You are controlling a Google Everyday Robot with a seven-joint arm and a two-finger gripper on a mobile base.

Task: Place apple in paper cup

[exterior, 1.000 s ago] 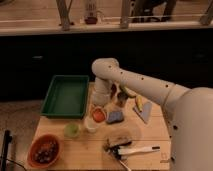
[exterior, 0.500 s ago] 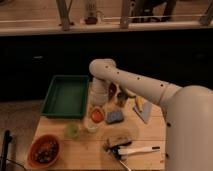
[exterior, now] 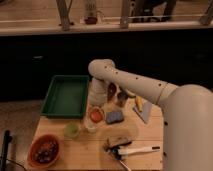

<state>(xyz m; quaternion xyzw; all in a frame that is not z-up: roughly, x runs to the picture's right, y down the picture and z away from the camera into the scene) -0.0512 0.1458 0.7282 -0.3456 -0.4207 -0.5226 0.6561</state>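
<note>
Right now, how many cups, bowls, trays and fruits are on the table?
Cups: 2, short white paper cup and small light-green cup.
Bowls: 1, round orange bowl.
Trays: 1, green rectangular tray.
Fruits: 2, small orange-red apple and yellow banana.
Total: 6.
Gripper: around the apple, opening to let it go.

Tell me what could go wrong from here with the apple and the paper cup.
1. The small round orange-red apple shows at the mouth of the short white paper cup, with the pincer's opening fingers still around it. A light cup like this may tip if the pincer catches its rim while rising.
2. The small light-green cup and the blue rectangular sponge flank the paper cup closely, so a sideways move could knock them.
</note>
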